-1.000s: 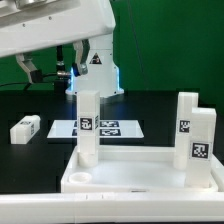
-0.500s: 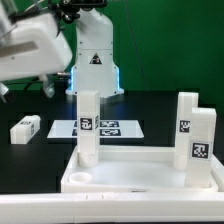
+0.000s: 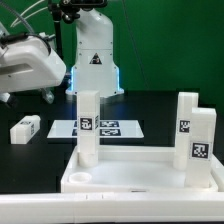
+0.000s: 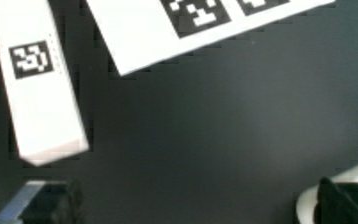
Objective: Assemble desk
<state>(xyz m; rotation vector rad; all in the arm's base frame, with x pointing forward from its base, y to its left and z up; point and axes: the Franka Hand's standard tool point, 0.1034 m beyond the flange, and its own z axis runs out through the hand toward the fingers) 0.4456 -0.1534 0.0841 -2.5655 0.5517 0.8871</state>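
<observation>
The white desk top [image 3: 140, 176] lies at the front with its rim up. One leg [image 3: 88, 125] stands in its back-left corner, and two legs [image 3: 201, 140] stand at the exterior view's right. A loose leg [image 3: 25, 129] lies flat on the black table at the left and also shows in the wrist view [image 4: 39, 85], tag up. My gripper [image 3: 28, 94] hangs above and behind that leg. In the wrist view the gripper [image 4: 194, 205] is open and empty, with dark fingertips [image 4: 34, 205] wide apart and the leg just beyond them.
The marker board [image 3: 108, 128] lies flat behind the desk top, and its corner shows in the wrist view [image 4: 202, 25]. The robot base [image 3: 95, 60] stands at the back centre. A round socket [image 3: 82, 180] shows in the top's front-left corner.
The arm has swung from the back centre to the exterior view's left and come lower, over the loose leg. The desk parts have not moved.
</observation>
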